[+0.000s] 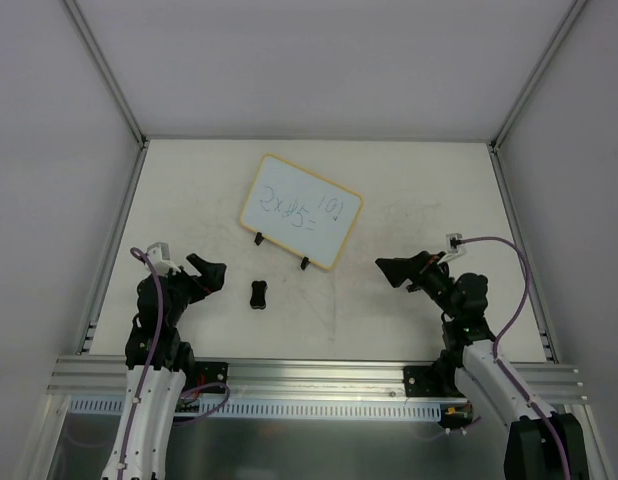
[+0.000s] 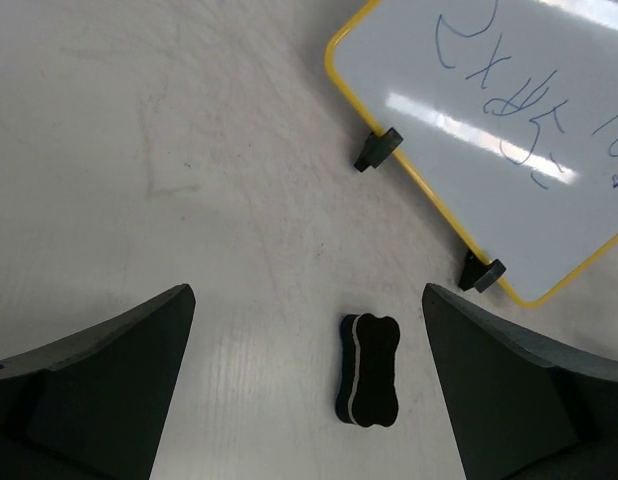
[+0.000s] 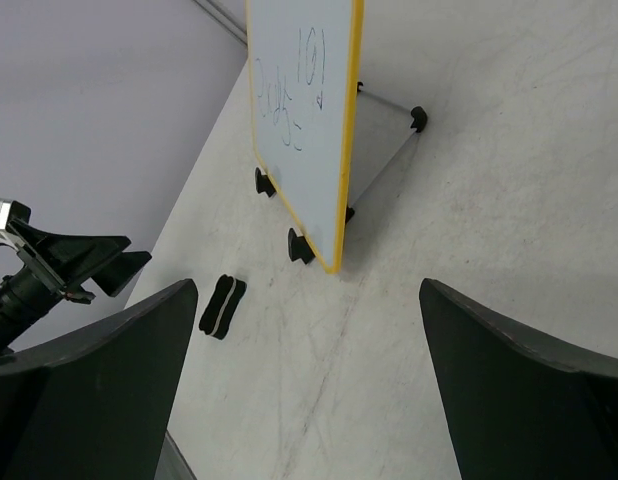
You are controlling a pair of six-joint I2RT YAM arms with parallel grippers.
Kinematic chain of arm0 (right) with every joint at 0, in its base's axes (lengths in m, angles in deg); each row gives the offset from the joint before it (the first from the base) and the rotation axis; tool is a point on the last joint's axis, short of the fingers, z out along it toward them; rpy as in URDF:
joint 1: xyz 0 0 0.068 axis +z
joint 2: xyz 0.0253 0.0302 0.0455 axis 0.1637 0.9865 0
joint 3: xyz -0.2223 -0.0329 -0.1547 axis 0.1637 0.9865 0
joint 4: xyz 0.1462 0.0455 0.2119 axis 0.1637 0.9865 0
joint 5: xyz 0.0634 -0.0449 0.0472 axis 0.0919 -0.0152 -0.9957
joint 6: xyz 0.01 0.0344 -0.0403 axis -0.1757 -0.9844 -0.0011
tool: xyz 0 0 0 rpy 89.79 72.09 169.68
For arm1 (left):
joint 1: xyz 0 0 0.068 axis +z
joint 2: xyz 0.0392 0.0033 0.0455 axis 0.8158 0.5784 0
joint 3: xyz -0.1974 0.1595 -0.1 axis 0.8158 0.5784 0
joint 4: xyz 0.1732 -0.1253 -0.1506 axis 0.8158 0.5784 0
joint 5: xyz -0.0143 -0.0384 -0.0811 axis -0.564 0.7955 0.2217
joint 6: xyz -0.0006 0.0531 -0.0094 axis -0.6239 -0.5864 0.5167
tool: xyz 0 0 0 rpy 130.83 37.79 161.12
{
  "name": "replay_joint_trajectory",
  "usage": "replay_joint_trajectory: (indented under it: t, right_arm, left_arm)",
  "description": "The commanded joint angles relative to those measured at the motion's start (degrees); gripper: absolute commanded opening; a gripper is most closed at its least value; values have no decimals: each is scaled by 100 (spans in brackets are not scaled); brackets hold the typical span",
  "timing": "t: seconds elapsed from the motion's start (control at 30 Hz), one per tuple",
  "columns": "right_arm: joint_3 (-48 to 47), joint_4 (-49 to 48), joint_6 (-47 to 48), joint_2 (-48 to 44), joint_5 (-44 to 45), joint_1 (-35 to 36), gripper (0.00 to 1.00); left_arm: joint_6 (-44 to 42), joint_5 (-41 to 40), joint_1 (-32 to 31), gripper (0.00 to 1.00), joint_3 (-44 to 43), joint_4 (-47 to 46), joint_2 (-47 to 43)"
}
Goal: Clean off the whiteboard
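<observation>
The whiteboard (image 1: 300, 211) stands tilted on two black clip feet at mid-table, yellow-rimmed, with blue handwritten sums on its face (image 2: 509, 120) (image 3: 299, 100). A small black bone-shaped eraser (image 1: 258, 294) lies flat on the table just in front of the board's left foot. My left gripper (image 1: 211, 275) hovers left of the eraser, open and empty. In the left wrist view the eraser (image 2: 370, 370) lies between the spread fingers, nearer the right one, with the gripper (image 2: 307, 290) above it. My right gripper (image 1: 389, 272) is open and empty to the right of the board. Its wrist view (image 3: 307, 290) shows the board at a slant and the eraser (image 3: 222, 306).
Grey enclosure walls surround the pale tabletop (image 1: 419, 200). An aluminium rail (image 1: 309, 375) runs along the near edge by the arm bases. Faint smudges mark the table surface. The left gripper (image 3: 79, 255) shows at the left of the right wrist view.
</observation>
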Motion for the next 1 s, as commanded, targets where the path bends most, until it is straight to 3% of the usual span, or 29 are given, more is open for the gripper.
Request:
replay_joint_trajectory:
  t: [0.0,0.1,0.27,0.5,0.63,0.97]
  right_arm:
    - [-94,-547,128,455,-316,7,98]
    - [-544,-738,278,1184,-768,41,99]
    - [-835,-1705,401,2030,-795,68,99]
    - [-1028,-4198,68,3813,-760,182,90]
    - [-1503,-4947,-222,4930,-874,393,84]
    - [-2320,-4959,76,5951,-813,806,77]
  left_arm:
    - [29,-75,-16,99,-248,-120,427]
    - [2,-41,-25,99,-301,-216,665]
    - [-50,-84,-16,99,-450,-278,780]
    - [-24,-207,-34,99,-609,-287,885]
    - [20,-269,-25,99,-661,-296,1183]
    - [-270,-313,-34,99,-548,-296,1000]
